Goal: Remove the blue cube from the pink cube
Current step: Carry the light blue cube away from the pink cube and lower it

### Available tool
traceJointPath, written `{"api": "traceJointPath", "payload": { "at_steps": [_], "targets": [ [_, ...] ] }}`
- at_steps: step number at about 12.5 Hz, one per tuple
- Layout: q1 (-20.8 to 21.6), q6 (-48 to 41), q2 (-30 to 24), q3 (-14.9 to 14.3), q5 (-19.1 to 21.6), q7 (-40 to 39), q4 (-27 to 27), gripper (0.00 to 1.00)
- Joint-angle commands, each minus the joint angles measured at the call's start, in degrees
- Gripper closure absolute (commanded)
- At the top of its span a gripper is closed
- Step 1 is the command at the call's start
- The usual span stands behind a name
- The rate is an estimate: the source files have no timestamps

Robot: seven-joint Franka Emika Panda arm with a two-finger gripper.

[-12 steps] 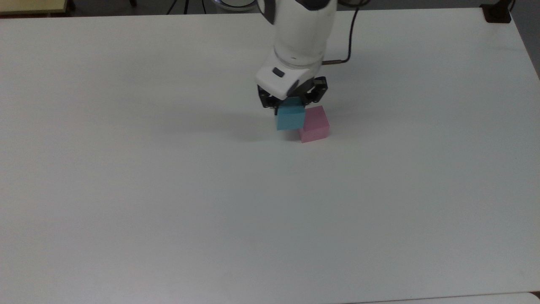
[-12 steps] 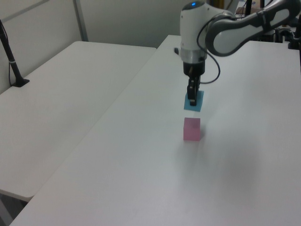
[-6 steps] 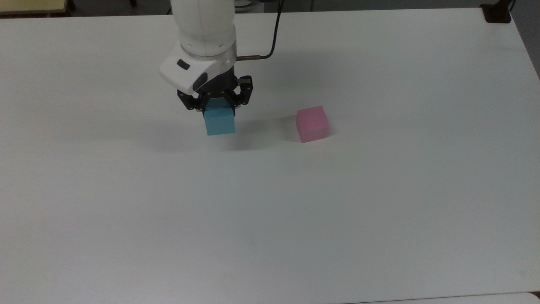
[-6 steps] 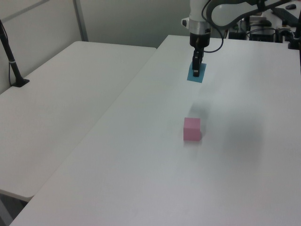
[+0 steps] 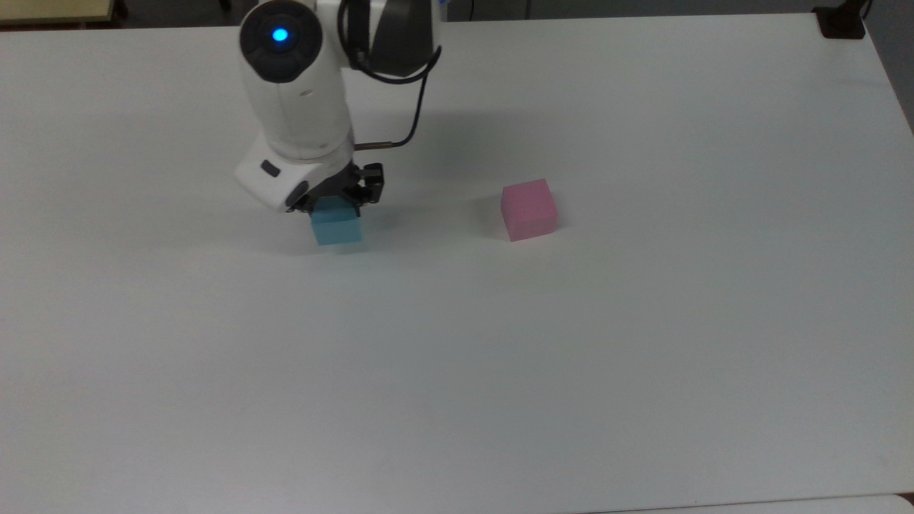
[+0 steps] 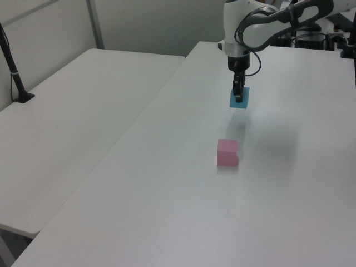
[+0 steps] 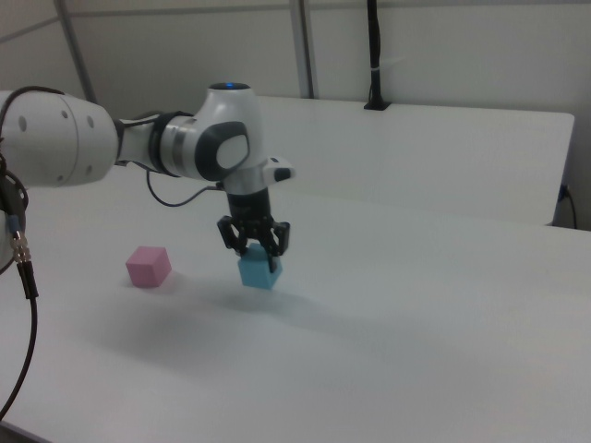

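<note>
While the gripper point(image 5: 335, 201) points straight down over the white bench point(image 5: 457, 357), its black fingers are clenched on the blue cube point(image 5: 337, 228), which sits directly below the wrist with its upper part between them. In the top view the cube shows beneath the gripper body, on the top view's left of the pink cube point(image 5: 528, 208), and the two blocks are well apart with bare bench between them. The pink cube rests flat on the bench by itself.

Seen from the right view, the gripper point(image 7: 255, 247) pinches the blue cube point(image 7: 259, 271) from two sides, and the cube's lower edge is clear above the bench surface. The pink cube point(image 7: 149, 266) lies to the right view's left of it.

From the left view the gripper point(image 6: 238, 95) appears edge-on against the blue cube point(image 6: 240, 98), which hangs farther back than the pink cube point(image 6: 227, 152), and a faint shadow on the bench lies below it.
</note>
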Motion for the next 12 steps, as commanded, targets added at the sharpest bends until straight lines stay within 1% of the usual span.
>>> {"api": "traceJointPath", "payload": {
  "at_steps": [1,3,5,8,9,10,11,12],
  "targets": [
    [-1.94,0.38,-0.36,-1.68,-0.61,-5.52,0.62,0.71],
    [-2.21,0.55,0.25,-1.85,-0.7,-5.79,0.53,0.71],
    [-2.47,4.92,1.91,-1.85,-0.79,-5.35,0.44,0.68],
    [-2.47,7.49,3.85,-1.85,-0.96,-5.17,0.35,0.68],
    [-2.47,7.67,4.47,-2.03,-0.88,-5.09,0.35,0.65],
    [-2.56,7.76,4.56,-2.03,-0.79,-5.0,0.35,0.32],
    [-2.82,7.76,4.47,-2.2,-0.79,-3.26,0.44,0.0],
    [-2.91,7.67,4.3,-2.21,-0.88,-2.11,0.44,0.0]
  ]
}}
